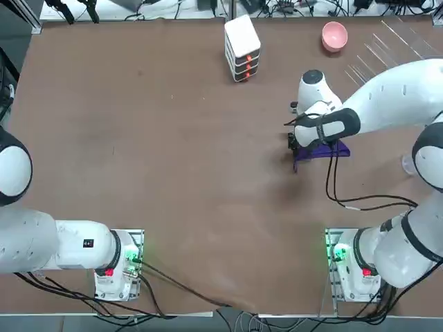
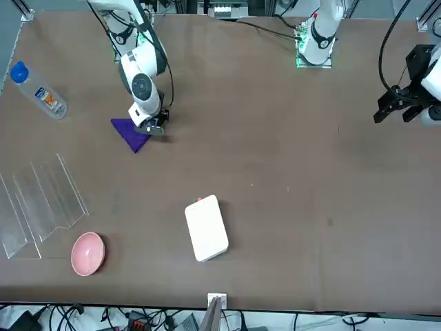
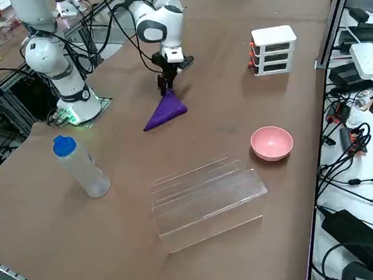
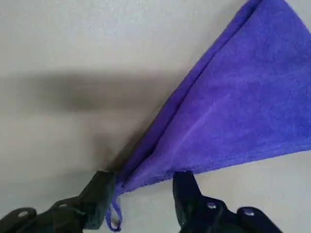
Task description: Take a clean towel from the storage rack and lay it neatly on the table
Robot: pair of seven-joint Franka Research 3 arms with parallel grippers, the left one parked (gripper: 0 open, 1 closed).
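Above the surface, by the arm's base, my right gripper (image 4: 145,200) hovers, fingers parted around one corner of the folded purple towel (image 4: 243,92).

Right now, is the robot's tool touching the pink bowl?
Apart. The right side view shows it: the right tool is over by the purple towel, with plenty of brown table between it and the pink bowl.

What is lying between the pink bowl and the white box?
Only bare table lies between the bowl and the box; the top view shows it.
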